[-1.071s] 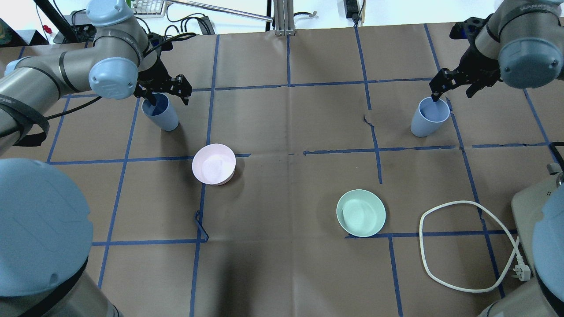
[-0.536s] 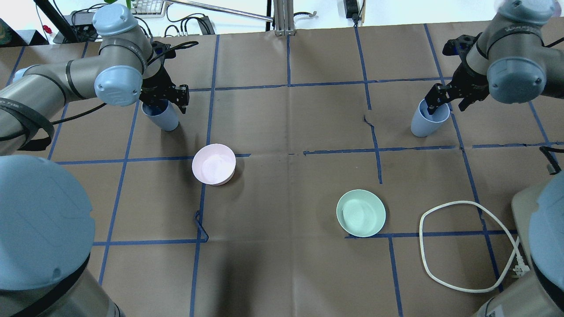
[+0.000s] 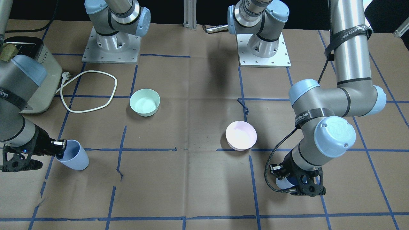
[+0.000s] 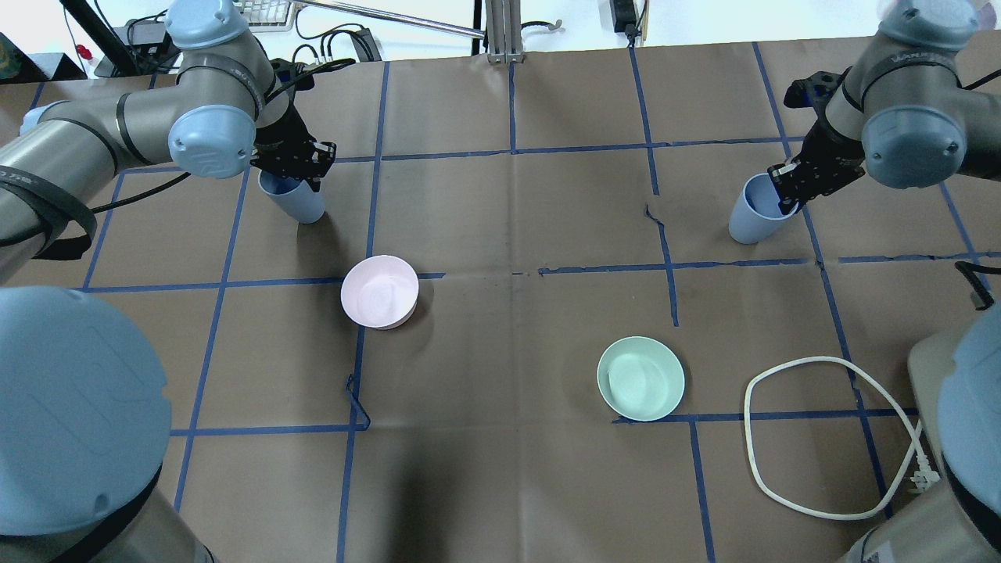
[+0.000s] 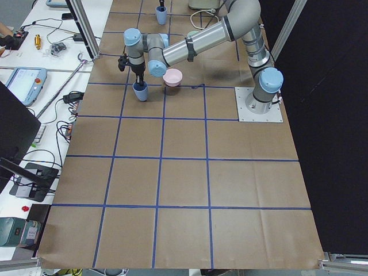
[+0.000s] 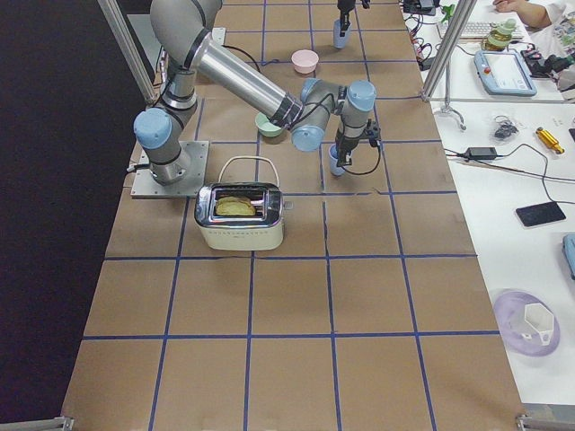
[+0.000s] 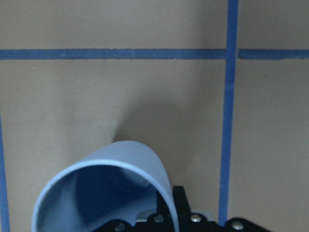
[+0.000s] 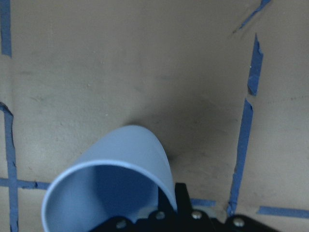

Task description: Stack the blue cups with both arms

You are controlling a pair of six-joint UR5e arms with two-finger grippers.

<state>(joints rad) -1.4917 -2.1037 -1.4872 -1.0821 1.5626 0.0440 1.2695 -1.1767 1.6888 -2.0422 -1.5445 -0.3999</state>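
a: item one, left cup?
b: left cup (image 4: 301, 205), upright on the tabletop (image 4: 500, 352), far side, left end. its rim sits under the left claw (image 4: 295, 173). from across the table only a pale sliver of it shows below the wrist.
a: claw state?
b: narrow, pinched on the cup wall at the rim, one finger inside and one outside. the wrist view shows the fingertips at its lower edge.
a: item two?
b: right cup (image 4: 747, 217), far side, right end, well apart from the first. it looks slightly tilted from across the table; cannot tell whether the base lies flat.
a: its claw?
b: right claw (image 4: 784, 194), also narrow, closing on the rim wall. the joint cap partly covers it from overhead.
a: remaining stock?
b: pink bowl (image 4: 379, 291) and green bowl (image 4: 640, 378), both between the cups and nearer the robot, touching neither. white cord (image 4: 745, 418), looped beside the green bowl. toaster (image 6: 238, 215), holding bread, cropped at the overhead edge.
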